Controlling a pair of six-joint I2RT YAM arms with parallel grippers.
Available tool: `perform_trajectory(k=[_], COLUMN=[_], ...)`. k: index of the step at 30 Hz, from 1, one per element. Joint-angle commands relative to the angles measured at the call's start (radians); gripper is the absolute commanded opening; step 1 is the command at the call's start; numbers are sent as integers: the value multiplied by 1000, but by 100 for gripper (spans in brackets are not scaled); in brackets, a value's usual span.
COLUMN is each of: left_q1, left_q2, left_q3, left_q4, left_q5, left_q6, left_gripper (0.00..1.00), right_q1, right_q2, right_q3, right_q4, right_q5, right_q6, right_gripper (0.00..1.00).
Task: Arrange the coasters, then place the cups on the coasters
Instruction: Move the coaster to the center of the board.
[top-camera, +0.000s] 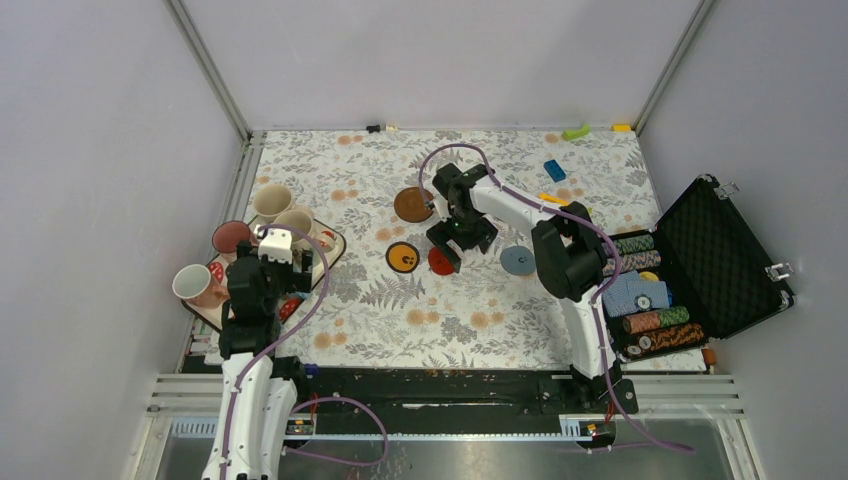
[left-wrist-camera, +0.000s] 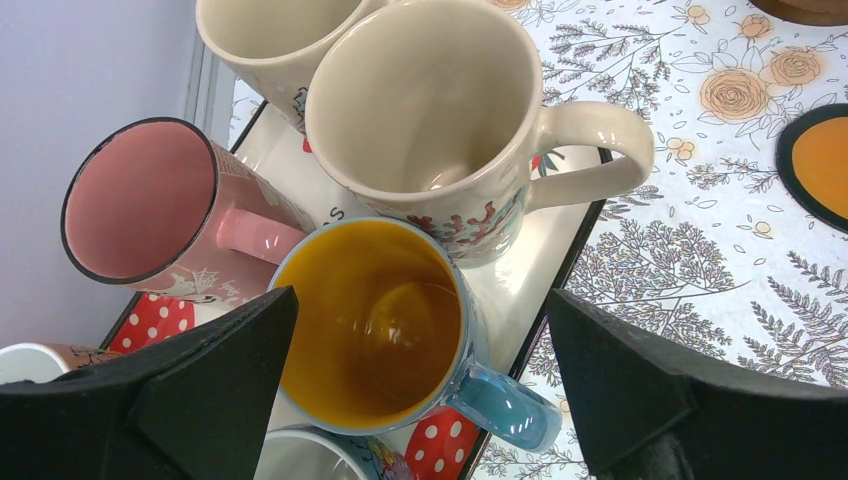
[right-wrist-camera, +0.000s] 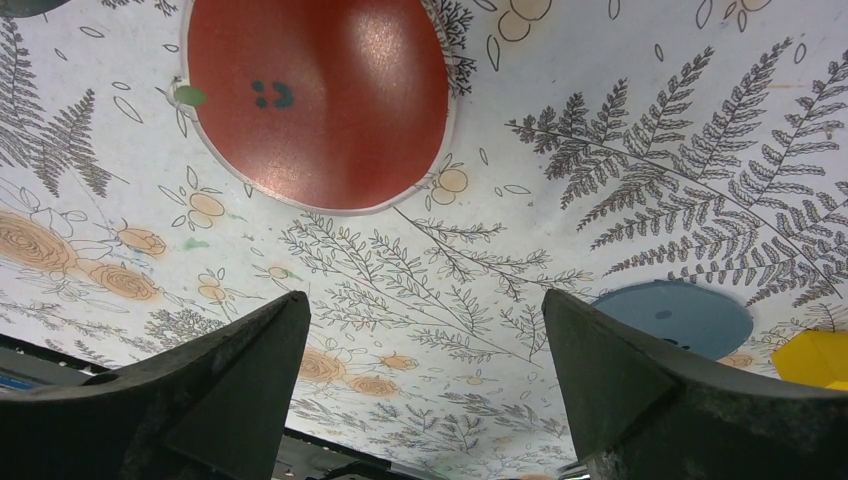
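Several cups crowd a strawberry tray (left-wrist-camera: 520, 290) at the left. Among them are a pink cup (left-wrist-camera: 140, 200), two cream cups (left-wrist-camera: 420, 100) and a blue cup with a yellow inside (left-wrist-camera: 370, 320). My left gripper (left-wrist-camera: 420, 293) hangs open over the blue cup, fingers wide on either side and not touching it. In the top view that arm hides the blue cup. Mid-table lie a dark brown coaster (top-camera: 412, 204), an orange black-rimmed coaster (top-camera: 402, 257), a red coaster (top-camera: 440, 261) and a grey-blue coaster (top-camera: 518, 260). My right gripper (top-camera: 458, 245) stands open and empty just beside the red coaster (right-wrist-camera: 320, 100).
An open black case (top-camera: 700, 270) of striped poker chips sits at the right edge. Small blue (top-camera: 554, 170), green (top-camera: 576, 131) and yellow (top-camera: 553, 199) pieces lie at the back right. A peach-pink cup (top-camera: 192, 283) with a white inside stands upright at the tray's left. Walls enclose the table.
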Motion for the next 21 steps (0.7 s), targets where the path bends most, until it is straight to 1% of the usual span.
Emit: perform_trajectory(k=[1,8,11,13,17,21], left_q1=[6,4,5,5,4,5], left_q2=[-4,0,0,1,6,3], left_q3=[15,15,14,14,14,14], left_q4=[57,58,59,60,62,61], left_q5=[-19,-18,-18,-17,-16,-19], left_q6=[-11,-8,-7,-7,-7,-8], left_gripper=[99,99,99,99,99,99], right_q1=[1,0,1,0,-1,-13], right_q2=[-36,-26,-47,-95,-264,-419], right_q3=[20,30,33,20,-58,-125], right_q4=[-15,-13,-14,-11,16,12], right_q5=[-18,-26,-19,-35,-40,2], right_q6=[-9,-13,-22,-48,-107,-163], right_gripper=[95,93,92,92,92,93])
